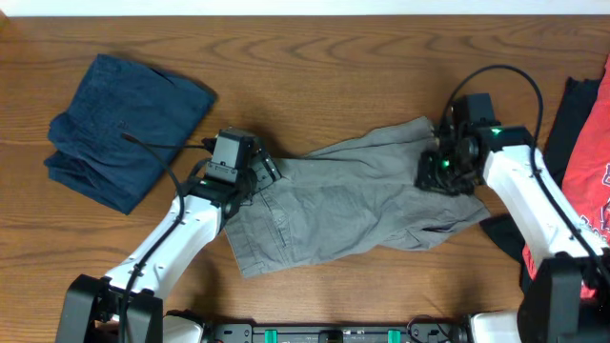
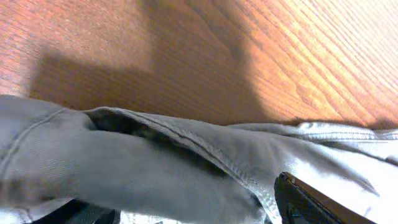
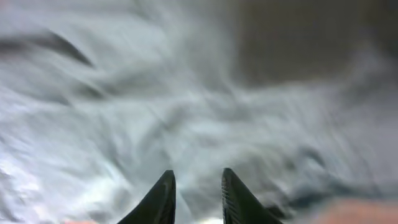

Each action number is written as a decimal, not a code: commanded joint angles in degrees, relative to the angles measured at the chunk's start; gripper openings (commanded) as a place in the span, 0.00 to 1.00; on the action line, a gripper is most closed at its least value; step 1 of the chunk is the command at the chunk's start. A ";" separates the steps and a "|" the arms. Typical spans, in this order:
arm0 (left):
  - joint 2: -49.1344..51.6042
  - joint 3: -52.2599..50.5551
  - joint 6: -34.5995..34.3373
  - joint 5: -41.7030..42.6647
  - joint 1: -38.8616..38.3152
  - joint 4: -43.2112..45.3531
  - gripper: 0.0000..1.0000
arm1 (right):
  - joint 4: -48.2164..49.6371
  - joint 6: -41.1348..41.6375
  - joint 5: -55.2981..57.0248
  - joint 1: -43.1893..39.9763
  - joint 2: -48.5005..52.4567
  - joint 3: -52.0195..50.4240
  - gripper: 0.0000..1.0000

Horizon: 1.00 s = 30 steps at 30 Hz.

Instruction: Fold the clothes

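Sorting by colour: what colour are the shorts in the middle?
Grey-khaki shorts, clearest from overhead.

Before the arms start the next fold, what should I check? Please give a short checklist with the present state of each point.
1. Position of left gripper at the left edge of the grey-khaki woven shorts: ok.
2. Its hold on the cloth: cannot tell; only one finger shows clearly.
3. Position of right gripper over the shorts' right end: ok; fingers apart, view blurred.
4. Shorts lying flat: not ok, wrinkled.
5. The dark navy folded garment apart from the shorts: ok.
6. The red shirt apart from the shorts: ok.
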 commanded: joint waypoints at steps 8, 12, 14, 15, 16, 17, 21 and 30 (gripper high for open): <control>-0.74 0.24 0.33 4.22 0.52 -6.71 0.78 | 10.36 2.21 12.83 0.09 2.82 -7.65 0.26; -0.74 0.24 0.33 4.52 0.52 -8.92 0.78 | 16.74 2.47 10.08 0.09 5.79 -10.45 0.26; -0.74 0.24 0.33 4.52 0.52 -9.29 0.79 | 20.72 2.69 8.92 0.09 7.43 -10.99 0.26; -0.74 0.24 0.33 4.52 0.52 -9.29 0.78 | 23.10 2.69 8.92 0.09 8.04 -10.97 0.27; -0.74 0.24 0.33 4.55 0.52 -9.29 0.78 | 24.85 2.71 8.90 0.09 8.09 -10.97 0.28; -0.74 0.24 0.33 4.52 0.52 -9.27 0.78 | 27.61 3.21 8.92 0.09 8.07 -10.95 0.29; -0.74 0.24 0.35 4.52 0.52 -9.55 0.79 | 34.40 6.19 8.90 -0.44 6.78 -8.04 0.33; -0.74 0.24 0.35 4.52 0.52 -10.54 0.79 | 44.37 7.63 9.18 -1.66 6.32 -0.50 0.35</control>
